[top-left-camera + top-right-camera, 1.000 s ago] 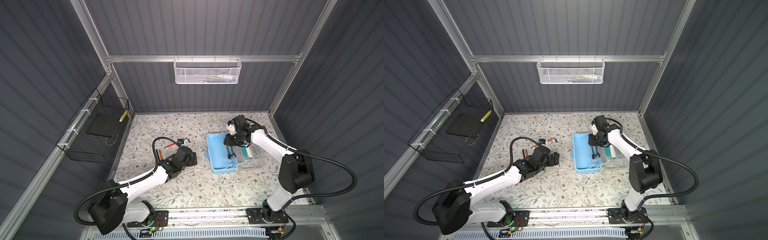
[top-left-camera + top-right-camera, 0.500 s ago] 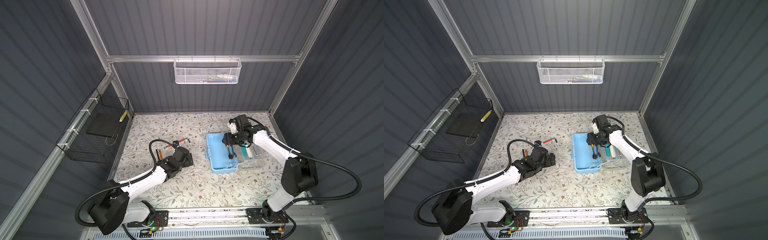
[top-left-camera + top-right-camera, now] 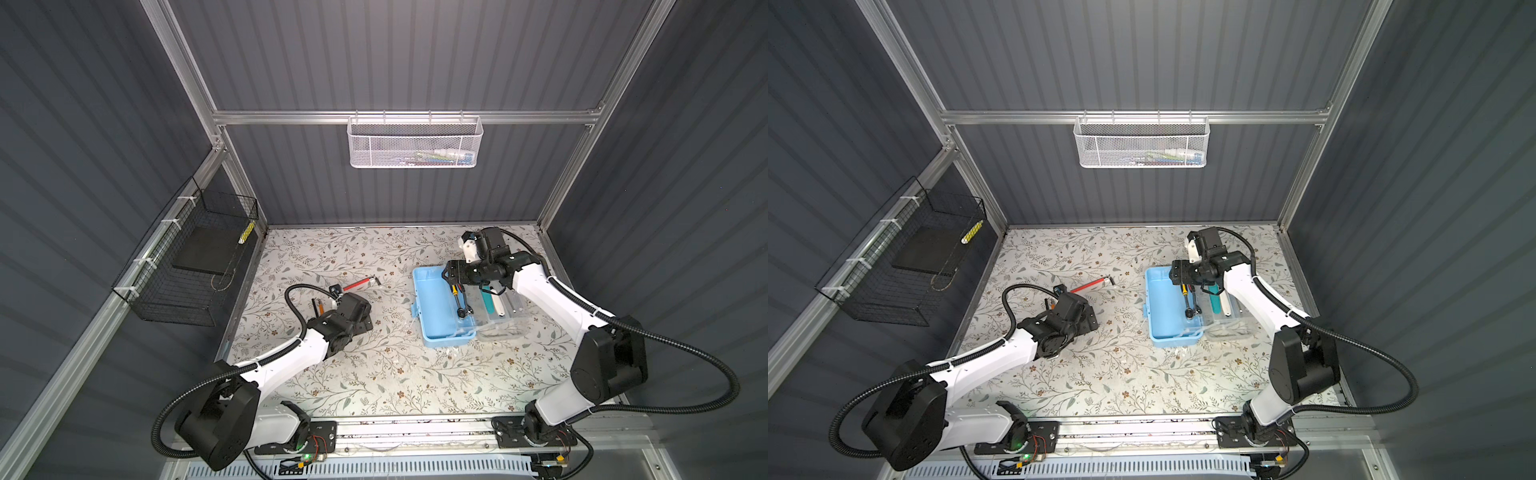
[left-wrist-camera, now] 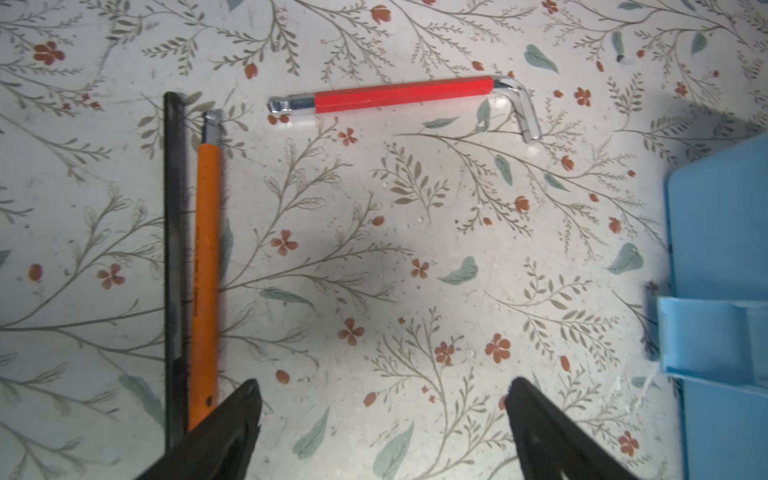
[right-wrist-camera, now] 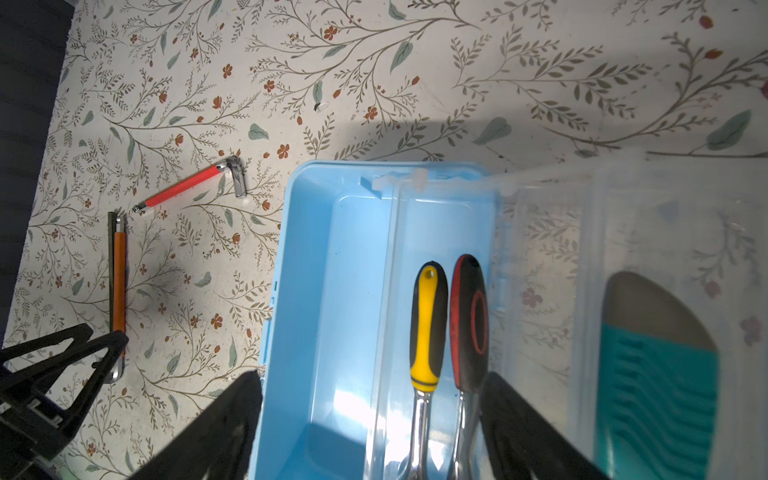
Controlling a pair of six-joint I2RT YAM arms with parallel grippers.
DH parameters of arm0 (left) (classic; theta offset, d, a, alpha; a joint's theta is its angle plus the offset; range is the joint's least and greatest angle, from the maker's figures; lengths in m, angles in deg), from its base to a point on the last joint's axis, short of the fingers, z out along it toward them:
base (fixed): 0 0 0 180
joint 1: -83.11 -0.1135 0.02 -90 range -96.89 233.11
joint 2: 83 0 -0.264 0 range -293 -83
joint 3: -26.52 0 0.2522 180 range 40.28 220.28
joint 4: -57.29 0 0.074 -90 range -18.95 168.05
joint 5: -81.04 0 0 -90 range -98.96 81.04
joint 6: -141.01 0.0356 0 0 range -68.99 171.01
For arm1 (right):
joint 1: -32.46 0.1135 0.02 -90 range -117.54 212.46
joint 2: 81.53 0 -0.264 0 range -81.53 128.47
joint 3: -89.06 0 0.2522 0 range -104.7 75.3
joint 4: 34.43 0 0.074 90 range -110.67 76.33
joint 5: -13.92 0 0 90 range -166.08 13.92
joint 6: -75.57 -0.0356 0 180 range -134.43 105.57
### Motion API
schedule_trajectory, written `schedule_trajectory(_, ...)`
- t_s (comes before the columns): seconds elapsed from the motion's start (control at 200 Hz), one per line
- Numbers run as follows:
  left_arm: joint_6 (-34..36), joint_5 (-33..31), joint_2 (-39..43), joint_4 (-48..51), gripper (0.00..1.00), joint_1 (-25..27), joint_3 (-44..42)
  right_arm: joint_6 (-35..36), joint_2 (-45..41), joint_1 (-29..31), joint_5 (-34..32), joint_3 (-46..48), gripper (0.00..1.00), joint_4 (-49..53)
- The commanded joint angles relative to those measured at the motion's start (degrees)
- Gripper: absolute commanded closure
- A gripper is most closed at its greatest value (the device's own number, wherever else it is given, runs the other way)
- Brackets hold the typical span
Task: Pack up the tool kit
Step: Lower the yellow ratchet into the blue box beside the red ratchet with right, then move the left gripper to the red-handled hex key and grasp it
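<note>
Tool kit [image 3: 434, 305] sits open on the right half of the floral table surface [image 3: 374, 374], with its clear lid [image 3: 505, 320] folded flat onto the table on the side away from the middle. A yellow-handled tool [image 5: 428, 324] and a red-and-black-handled tool [image 5: 469, 320] lie side by side in the blue tray, and a teal piece [image 5: 656, 395] rests on the lid. Grey ribbed walls enclose the cell, with a white mesh basket [image 3: 415, 145] on the back rail and a black wire basket [image 3: 187, 266] on the left wall. My right gripper [image 5: 372, 380] hangs low over the far end of the tray, wrist bent toward the middle, jaws spread and holding nothing. My left gripper [image 4: 384, 385] hovers above bare table, jaws wide and empty. Ahead of it lie a red hex key [image 4: 403, 93], an orange hex key [image 4: 206, 270] and a black rod [image 4: 173, 249]. Against a second ago, the right jaws have widened and the left arm has drawn back slightly, leaving the red key in plain view.
</note>
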Motion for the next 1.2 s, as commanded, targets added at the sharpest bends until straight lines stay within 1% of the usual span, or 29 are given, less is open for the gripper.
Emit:
schedule_trajectory(0.0,-1.23,0.94,-0.91,3.01,0.07,-2.27,-0.10,-0.45,-0.37,0.21,0.16,0.38,0.15,-0.09)
schedule_trajectory(0.165,-0.06,1.03,-1.64,3.15,0.08,-4.77,-0.36,-0.45,-0.45,0.20,-1.03,0.42,0.14,0.04)
schedule_trajectory(0.245,1.14,1.27,-2.77,2.29,0.08,-5.90,0.93,-0.70,-0.45,0.18,-1.01,0.21,0.13,0.17)
schedule_trajectory(0.385,4.71,2.45,-7.71,2.05,0.08,-7.94,6.07,-1.23,0.16,0.18,-1.44,-0.44,0.13,0.69)
schedule_trajectory(0.54,10.25,5.89,-14.57,1.54,0.09,-11.63,11.69,-1.77,0.68,0.21,-2.02,-1.18,0.13,1.36)
schedule_trajectory(0.615,14.10,8.38,-17.27,0.27,0.11,-13.37,13.70,-1.77,0.74,0.07,-2.45,-1.60,0.13,1.62)
schedule_trajectory(0.75,20.35,8.98,-22.32,0.33,0.11,-15.39,19.06,-1.59,1.10,-0.49,-2.89,-2.56,0.12,2.28)
schedule_trajectory(0.86,26.33,12.54,-26.88,-0.28,0.15,-16.64,24.00,-1.26,1.50,-1.18,-2.94,-3.57,0.12,2.84)
schedule_trajectory(0.91,29.04,14.12,-29.13,0.45,0.17,-16.96,26.49,-1.11,1.65,-1.42,-2.94,-3.95,0.12,3.12)
schedule_trajectory(1.006,34.06,14.98,-33.24,2.45,0.20,-16.97,31.19,-0.65,1.92,-1.75,-3.03,-4.70,0.11,3.79)
schedule_trajectory(1.076,37.86,15.20,-35.70,2.75,0.21,-17.14,33.13,-0.37,2.01,-1.84,-3.29,-4.91,0.11,4.16)
schedule_trajectory(1.196,43.70,15.70,-39.44,5.21,0.27,-17.32,36.21,-0.25,1.68,-2.32,-3.34,-4.65,0.11,4.35)
